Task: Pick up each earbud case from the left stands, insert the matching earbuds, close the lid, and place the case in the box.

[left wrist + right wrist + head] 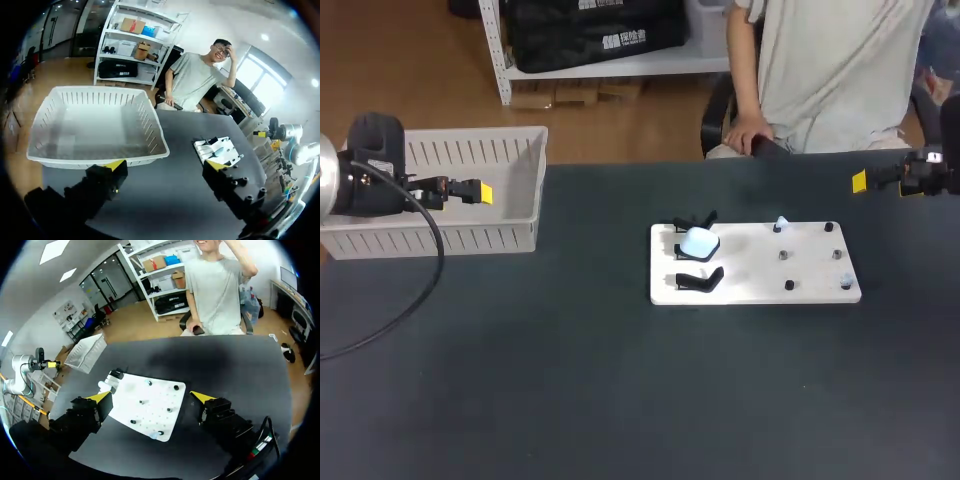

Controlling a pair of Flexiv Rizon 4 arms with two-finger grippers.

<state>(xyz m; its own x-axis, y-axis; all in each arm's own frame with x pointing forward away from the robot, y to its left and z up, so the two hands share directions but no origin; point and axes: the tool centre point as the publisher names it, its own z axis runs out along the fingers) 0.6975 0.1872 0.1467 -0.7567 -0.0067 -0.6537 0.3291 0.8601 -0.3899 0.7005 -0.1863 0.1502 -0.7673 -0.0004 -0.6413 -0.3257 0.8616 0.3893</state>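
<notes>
Looking down from above, the dark table [520,400] carries a white slatted box [535,190] at its left end and a white board [750,292] right of centre. I count one earbud case [699,242], pale and rounded, sitting on the middle of three black stands [700,281] along the board's left edge; the other two stands are bare. Six small pegs [783,256] stand on the board's right part, and two of them seem to carry pale earbuds [779,223], though they are too small to be sure. The left pincer [475,191] hangs over the box, the right pincer [860,181] over the table's far right, both well apart from the case.

From the left wrist, the left pincer [165,165] stands wide open and empty, with the box [150,125] just ahead of it and the board [222,150] beyond its right finger.

From the right wrist, the right pincer [150,397] is likewise spread wide, holding nothing, with the board [150,412] ahead between its fingers and the case [104,386] at the board's corner by one finger.

The case looks light, hard-shelled and smooth, so probably slippery. I'd take it across its two broad sides, low on the body, keeping off the lid.
</notes>
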